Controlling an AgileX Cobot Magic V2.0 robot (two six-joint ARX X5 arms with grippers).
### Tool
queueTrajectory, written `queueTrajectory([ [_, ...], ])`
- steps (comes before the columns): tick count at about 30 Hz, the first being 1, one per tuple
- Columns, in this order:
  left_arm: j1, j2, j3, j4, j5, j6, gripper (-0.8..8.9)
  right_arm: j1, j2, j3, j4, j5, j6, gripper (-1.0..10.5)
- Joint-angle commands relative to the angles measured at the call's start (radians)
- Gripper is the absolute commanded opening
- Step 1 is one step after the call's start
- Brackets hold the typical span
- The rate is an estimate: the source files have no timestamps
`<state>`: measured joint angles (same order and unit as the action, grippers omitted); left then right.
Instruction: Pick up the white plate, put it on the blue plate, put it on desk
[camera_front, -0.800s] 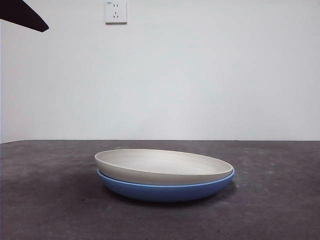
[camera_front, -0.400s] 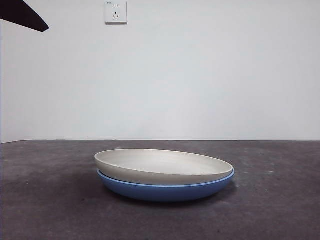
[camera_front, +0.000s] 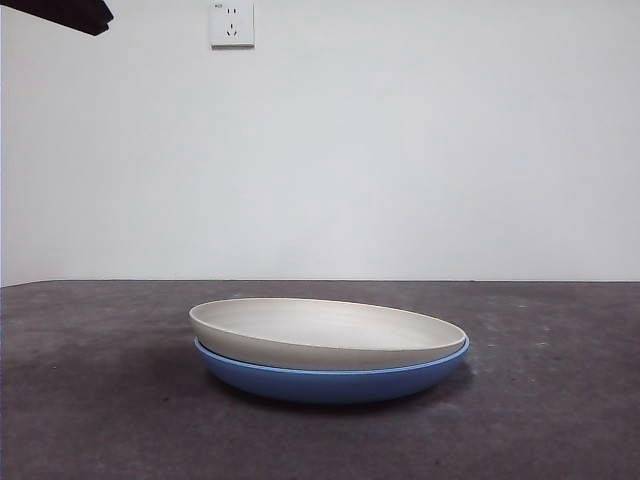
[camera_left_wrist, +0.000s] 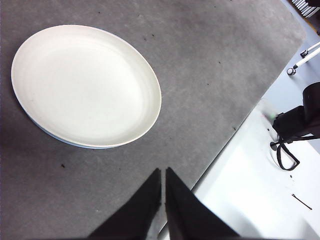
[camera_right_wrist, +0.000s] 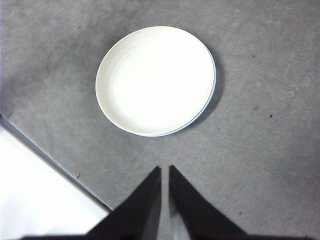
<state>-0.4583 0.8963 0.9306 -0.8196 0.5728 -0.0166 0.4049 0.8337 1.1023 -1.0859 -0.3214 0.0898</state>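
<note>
The white plate (camera_front: 320, 330) lies nested in the blue plate (camera_front: 330, 382) at the middle of the desk (camera_front: 90, 400), tilted slightly. From above, the white plate (camera_left_wrist: 85, 85) covers the blue plate (camera_left_wrist: 54, 136) except for a thin rim; the right wrist view likewise shows the white plate (camera_right_wrist: 155, 80) and a sliver of the blue plate (camera_right_wrist: 214, 82). My left gripper (camera_left_wrist: 163, 172) hangs high over the desk's edge, shut and holding nothing. High above and apart from the plates, my right gripper (camera_right_wrist: 165, 170) is shut and empty too. One arm's black tip (camera_front: 60, 12) shows at the top left corner.
A wall socket (camera_front: 231, 23) sits on the white wall behind. The desk's edge (camera_left_wrist: 235, 132) runs near the left gripper, with a black stand (camera_left_wrist: 300, 117) on the floor beyond it. Another desk edge (camera_right_wrist: 50, 160) lies beside the right gripper.
The black arm tip at the top left corner has risen toward the picture's top edge. The plates have not moved.
</note>
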Motion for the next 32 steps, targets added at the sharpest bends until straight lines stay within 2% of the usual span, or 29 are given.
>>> queueTrajectory([
  [1, -0.004, 0.005, 0.012, 0.006, 0.004, 0.005, 0.09, 0.006, 0.008, 0.01, 0.008, -0.004, -0.013, 0.1],
  [29, -0.003, -0.007, 0.012, 0.003, 0.003, 0.005, 0.09, 0.006, 0.007, 0.01, 0.009, -0.003, -0.013, 0.1],
  [32, 0.003, -0.03, 0.012, 0.032, 0.003, 0.034, 0.09, 0.006, 0.007, 0.01, 0.009, -0.003, -0.013, 0.1],
])
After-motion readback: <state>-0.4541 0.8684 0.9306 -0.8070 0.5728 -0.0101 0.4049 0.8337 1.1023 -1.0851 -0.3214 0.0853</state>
